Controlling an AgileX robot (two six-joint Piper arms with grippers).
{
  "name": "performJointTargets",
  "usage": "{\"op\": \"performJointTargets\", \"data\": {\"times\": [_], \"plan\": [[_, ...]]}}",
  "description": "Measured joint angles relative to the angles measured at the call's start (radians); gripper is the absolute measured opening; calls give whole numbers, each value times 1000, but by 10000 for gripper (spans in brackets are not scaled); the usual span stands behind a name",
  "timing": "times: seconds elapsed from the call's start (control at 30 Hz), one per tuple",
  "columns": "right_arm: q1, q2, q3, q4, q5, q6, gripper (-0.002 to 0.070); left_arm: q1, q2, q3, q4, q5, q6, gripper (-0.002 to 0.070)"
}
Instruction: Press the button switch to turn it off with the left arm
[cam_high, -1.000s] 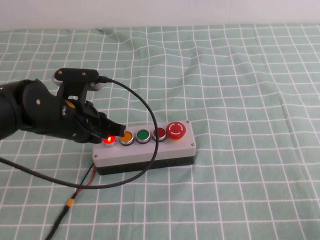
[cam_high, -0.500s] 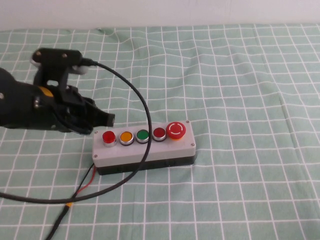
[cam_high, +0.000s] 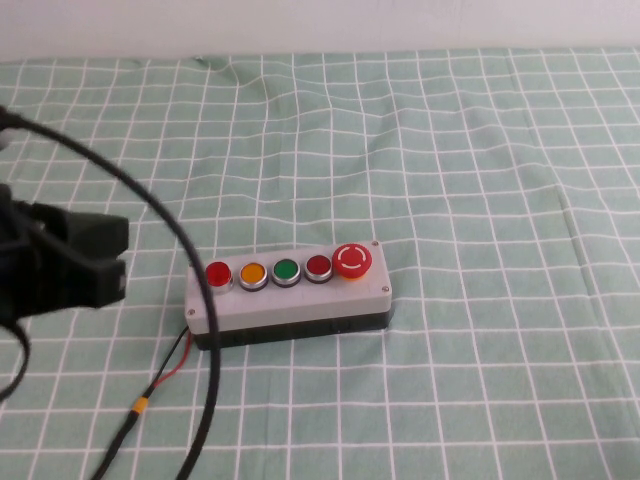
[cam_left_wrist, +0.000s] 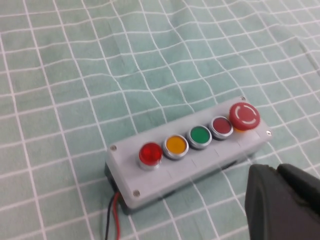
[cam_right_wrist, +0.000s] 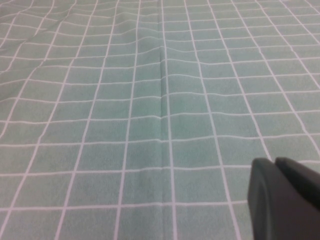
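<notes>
The button switch (cam_high: 218, 275) is a small round bright red pushbutton with a silver ring, leftmost on the grey box (cam_high: 290, 300); it is unlit. It also shows in the left wrist view (cam_left_wrist: 150, 154). My left gripper (cam_high: 100, 262) is shut and empty, raised well to the left of the box and clear of it; in the left wrist view its tip (cam_left_wrist: 277, 172) hangs above the cloth in front of the box. My right gripper (cam_right_wrist: 275, 167) is shut and empty over bare cloth; it does not show in the high view.
On the box next to the switch are a yellow button (cam_high: 252, 273), a green button (cam_high: 286, 270), a darker red flat button (cam_high: 318, 266) and a large red mushroom button (cam_high: 352, 260). A black arm cable (cam_high: 195, 300) arcs across the box's left end. Red and black wires (cam_high: 165, 370) trail from the box over the green checked cloth.
My left gripper lifted off the button switch and drew back to the left, away from the box. The switch's red light, lit a second ago, is now out.
</notes>
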Motion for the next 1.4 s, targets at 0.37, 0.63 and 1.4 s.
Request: {"op": "performJointTargets", "data": {"times": [0.37, 0.63, 1.4], "plan": [[0, 0, 0, 0, 0, 0, -17, 0, -470, 301, 2, 25, -73, -2], [0, 0, 0, 0, 0, 0, -17, 0, -612, 334, 2, 44, -77, -2], [0, 0, 0, 0, 0, 0, -17, 8, -659, 808, 174, -578, -31, -2]]}}
